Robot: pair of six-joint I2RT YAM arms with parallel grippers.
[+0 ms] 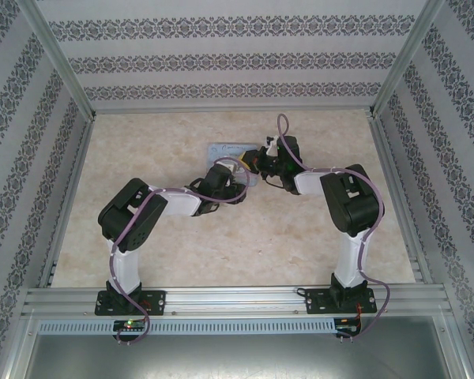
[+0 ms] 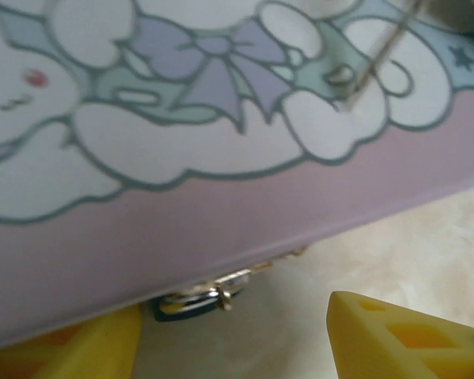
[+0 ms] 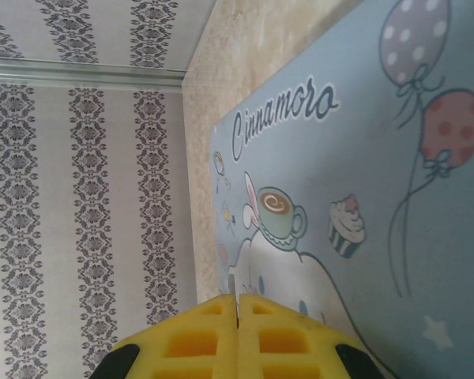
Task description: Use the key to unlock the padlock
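Yellow ribbed fingers (image 2: pixel 395 335) of my left gripper (image 2: pixel 233 320) stand apart, tiny blue padlock (image 2: pixel 191 303) between them beneath a glossy cartoon tin (image 2: pixel 221 213); my right gripper (image 3: pixel 238 332) is pressed together.

"Cinnamoro", in dark slanted cursive with a large looped capital C, printed on the pale blue lid of the tin box (image 3: pixel 363 158), just above the cartoon cup and left of the 2 dotted balloons.
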